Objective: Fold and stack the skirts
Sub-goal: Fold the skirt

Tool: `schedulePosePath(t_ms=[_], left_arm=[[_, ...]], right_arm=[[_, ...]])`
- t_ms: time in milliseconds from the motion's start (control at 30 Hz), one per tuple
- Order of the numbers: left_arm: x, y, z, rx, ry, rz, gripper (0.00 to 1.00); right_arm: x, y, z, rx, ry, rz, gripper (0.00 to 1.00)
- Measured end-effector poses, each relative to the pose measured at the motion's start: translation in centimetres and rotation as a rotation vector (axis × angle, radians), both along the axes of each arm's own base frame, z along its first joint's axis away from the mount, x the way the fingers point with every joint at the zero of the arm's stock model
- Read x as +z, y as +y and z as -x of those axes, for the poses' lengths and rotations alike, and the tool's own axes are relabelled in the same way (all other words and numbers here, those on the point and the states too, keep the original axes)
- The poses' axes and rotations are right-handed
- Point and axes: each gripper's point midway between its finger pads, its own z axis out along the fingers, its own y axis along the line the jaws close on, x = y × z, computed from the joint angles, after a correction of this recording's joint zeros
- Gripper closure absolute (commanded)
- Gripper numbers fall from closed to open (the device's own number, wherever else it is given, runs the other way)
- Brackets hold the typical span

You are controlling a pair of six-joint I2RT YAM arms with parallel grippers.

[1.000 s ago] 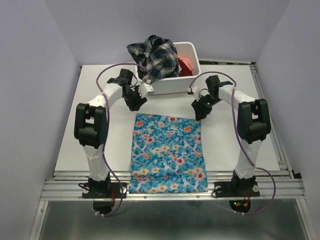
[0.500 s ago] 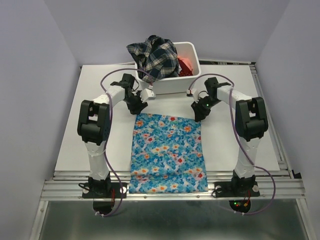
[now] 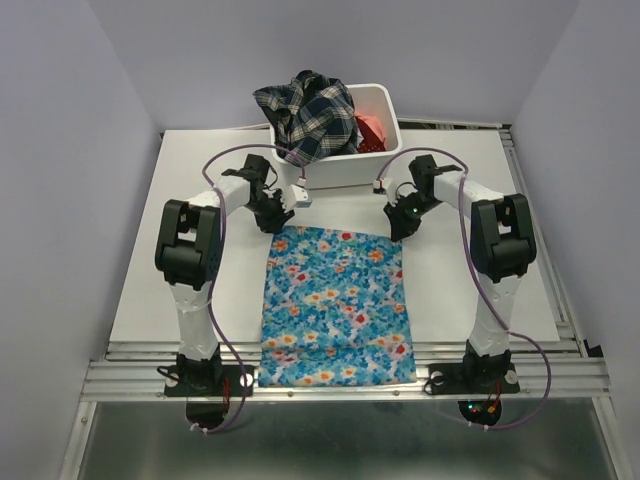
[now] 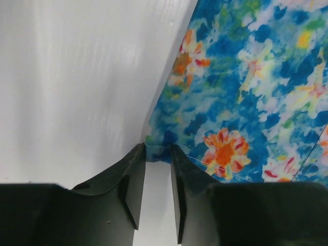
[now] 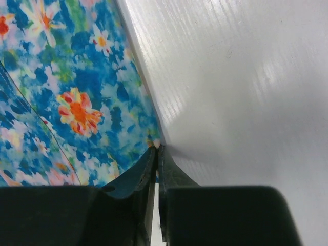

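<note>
blue skirt (image 3: 335, 305): soft, light, limp | hold: far corners | left pincer (image 4: 157, 148): narrowly spread around corner | right pincer (image 5: 157, 148): pinching corner

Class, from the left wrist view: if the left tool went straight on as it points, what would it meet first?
The blue floral skirt: its corner sits between the fingertips of the left tool, so the cloth comes first, with the table beneath. Height above the table is unclear.
</note>
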Motion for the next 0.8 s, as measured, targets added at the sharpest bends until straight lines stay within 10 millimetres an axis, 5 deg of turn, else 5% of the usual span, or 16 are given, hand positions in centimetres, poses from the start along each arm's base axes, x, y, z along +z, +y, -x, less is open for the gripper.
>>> schedulePosePath(t_ms=[67, 133, 433, 800], left_arm=[[0.0, -0.1, 0.1, 0.001, 0.004, 0.005, 0.78], [0.0, -0.2, 0.2, 0.000, 0.006, 0.011, 1.00], [1.4, 0.1, 1.4, 0.009, -0.032, 0.027, 1.00], [11.6, 0.7, -0.9, 0.139, -0.340, 0.134, 1.00]], right_arm=[[0.0, 0.0, 0.0, 0.000, 0.000, -0.002, 0.99], [0.0, 0.0, 0.0, 0.000, 0.001, -0.003, 0.99], [1.2, 0.1, -0.1, -0.021, -0.025, -0.013, 0.99], [6.8, -0.7, -3.1, -0.080, -0.244, -0.002, 0.99]])
